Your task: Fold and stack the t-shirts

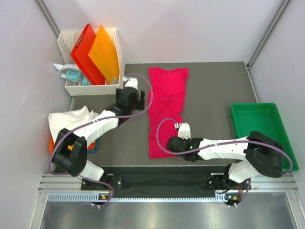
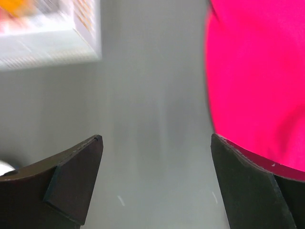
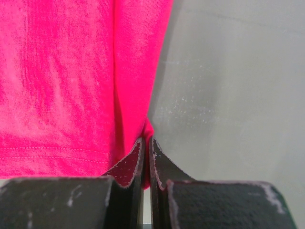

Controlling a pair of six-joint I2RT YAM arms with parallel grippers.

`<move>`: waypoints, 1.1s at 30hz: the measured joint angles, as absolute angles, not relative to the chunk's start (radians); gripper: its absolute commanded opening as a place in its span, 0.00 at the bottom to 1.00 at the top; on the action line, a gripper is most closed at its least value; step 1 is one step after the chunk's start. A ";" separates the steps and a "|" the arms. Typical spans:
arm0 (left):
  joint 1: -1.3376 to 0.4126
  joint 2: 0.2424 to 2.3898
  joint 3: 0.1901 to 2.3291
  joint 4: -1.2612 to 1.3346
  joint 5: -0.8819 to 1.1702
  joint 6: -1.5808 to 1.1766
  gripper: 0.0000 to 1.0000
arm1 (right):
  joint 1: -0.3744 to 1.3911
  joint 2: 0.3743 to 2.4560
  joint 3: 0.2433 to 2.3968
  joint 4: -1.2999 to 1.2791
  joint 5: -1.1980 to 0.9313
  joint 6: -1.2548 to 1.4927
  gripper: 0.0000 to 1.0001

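Observation:
A crimson-pink t-shirt [image 1: 164, 109] lies folded into a long strip down the middle of the dark table [image 1: 214, 90]. My right gripper [image 1: 170, 143] is at the strip's lower right edge. In the right wrist view this gripper [image 3: 147, 139] is shut on a pinch of the pink t-shirt's [image 3: 62, 86] edge. My left gripper [image 1: 133, 93] is just left of the strip's upper half. In the left wrist view it [image 2: 157, 138] is open over bare table, and its right finger overlaps the edge of the pink cloth [image 2: 257, 81]. A white t-shirt [image 1: 71, 118] lies crumpled at the left edge over orange [image 1: 51, 145] and blue [image 1: 91, 148] cloth.
A white basket [image 1: 110, 88] at the back left holds a red board [image 1: 82, 50] and an orange board [image 1: 104, 53], with headphones beside them. The basket's corner [image 2: 47, 33] shows in the left wrist view. A green tray [image 1: 262, 126] sits at the right edge.

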State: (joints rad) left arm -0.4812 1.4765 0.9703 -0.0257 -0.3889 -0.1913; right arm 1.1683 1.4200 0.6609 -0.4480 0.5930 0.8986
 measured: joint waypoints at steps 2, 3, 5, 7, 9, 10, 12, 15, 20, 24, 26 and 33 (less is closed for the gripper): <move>-0.549 1.466 0.952 -0.111 -0.411 -0.232 0.99 | 1.168 1.420 0.661 -0.448 0.593 0.901 0.00; -0.585 1.449 0.929 -0.142 -0.415 -0.263 0.99 | 1.168 1.420 0.661 -0.448 0.593 0.902 0.00; -0.645 1.384 0.871 -0.214 -0.451 -0.399 0.99 | 1.168 1.422 0.663 -0.450 0.595 0.905 0.00; -0.654 1.277 0.803 -0.293 -0.491 -0.590 0.99 | 1.168 1.426 0.668 -0.457 0.597 0.911 0.00; -0.637 1.154 0.715 -0.281 -0.481 -0.691 0.99 | 1.168 1.436 0.680 -0.464 0.599 0.912 0.00; -0.628 1.098 0.677 -0.278 -0.458 -0.722 0.99 | 1.168 1.441 0.684 -0.468 0.599 0.912 0.00; -0.640 1.056 0.651 -0.289 -0.406 -0.780 0.99 | 1.168 1.448 0.691 -0.472 0.601 0.913 0.00; -0.686 1.073 0.641 -0.291 -0.336 -0.849 0.99 | 1.168 1.454 0.698 -0.478 0.602 0.913 0.00; -0.764 1.000 0.505 -0.262 -0.223 -0.937 0.98 | 1.168 1.460 0.704 -0.479 0.604 0.920 0.00; -0.802 0.967 0.447 -0.274 -0.214 -0.984 0.76 | 1.168 1.461 0.704 -0.480 0.605 0.926 0.00; -0.833 0.969 0.447 -0.277 -0.225 -1.000 0.62 | 1.168 1.461 0.704 -0.480 0.606 0.929 0.00; -0.978 1.163 0.512 -0.321 -0.289 -1.025 0.37 | 1.168 1.462 0.704 -0.481 0.607 0.939 0.00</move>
